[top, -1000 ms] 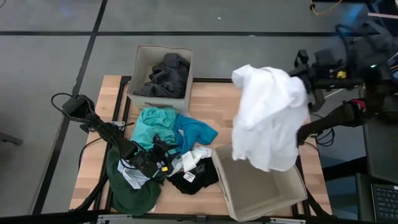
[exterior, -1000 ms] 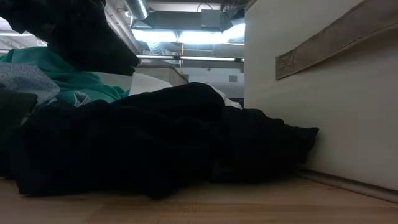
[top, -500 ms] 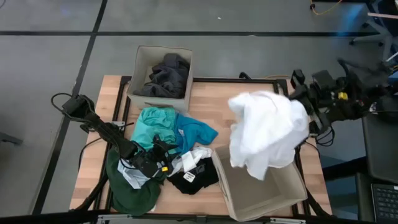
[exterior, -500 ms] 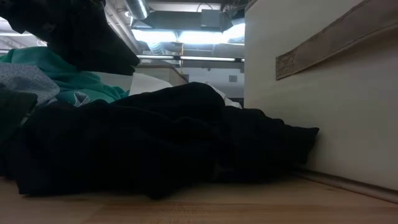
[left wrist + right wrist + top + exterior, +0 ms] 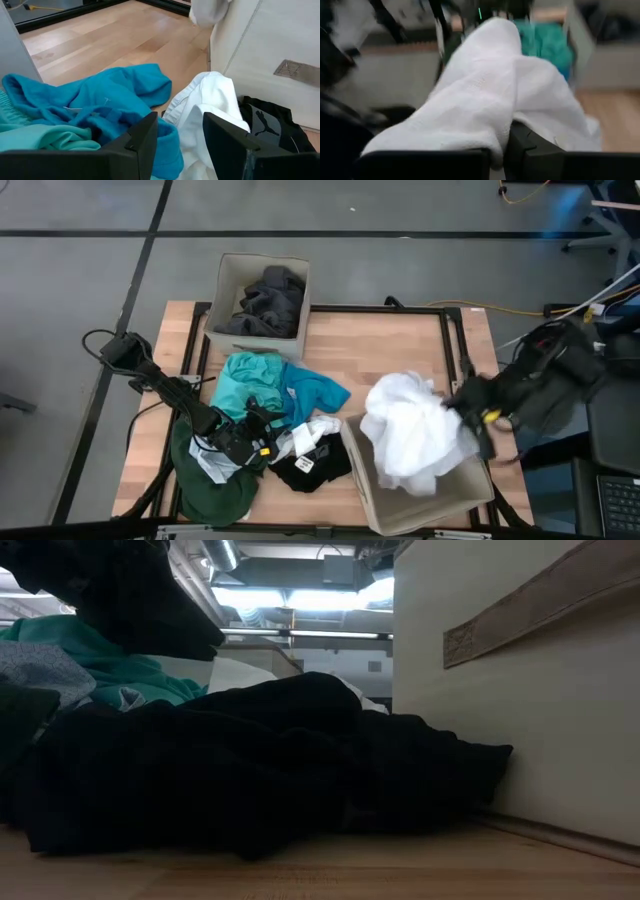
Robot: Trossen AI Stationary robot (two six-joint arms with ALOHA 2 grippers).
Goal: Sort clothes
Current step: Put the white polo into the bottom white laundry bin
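One white garment (image 5: pixel 410 435) hangs from the right gripper (image 5: pixel 470 418), fingers clamped on its cloth, and it drapes over the near beige box (image 5: pixel 470 492), bulk toward the pile side. My read: release drops it in. Left gripper (image 5: pixel 262 438) rests parted over the mixed pile (image 5: pixel 265 395) on the wooden table (image 5: pixel 370 350); the far box (image 5: pixel 228 270) holds dark grey clothes (image 5: pixel 265 300).

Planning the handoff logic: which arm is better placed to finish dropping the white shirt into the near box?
Right. Its gripper is shut on the white shirt over the near box. The left gripper sits open at the clothes pile.
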